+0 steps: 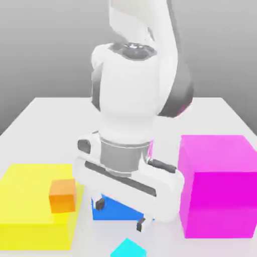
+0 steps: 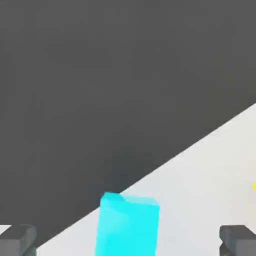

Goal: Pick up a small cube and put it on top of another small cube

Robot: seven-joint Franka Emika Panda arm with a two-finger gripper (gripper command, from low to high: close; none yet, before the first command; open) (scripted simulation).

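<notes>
One cyan cube (image 1: 128,249) is seen low, nearer exterior view's camera than pincer (image 1: 120,214); fingers are spread wide, nothing gripped.

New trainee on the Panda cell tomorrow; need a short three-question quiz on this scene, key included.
1. True or false: the gripper is holding the cyan cube.
2. Multiple choice: what rests on the big yellow block?
a) the magenta block
b) the orange block
c) the cyan cube
3. Fill in: the big block nearest the exterior view's right edge is ____.

Key:
1. False: the fingers stand open and the cyan cube is on the table.
2. b
3. magenta
</notes>
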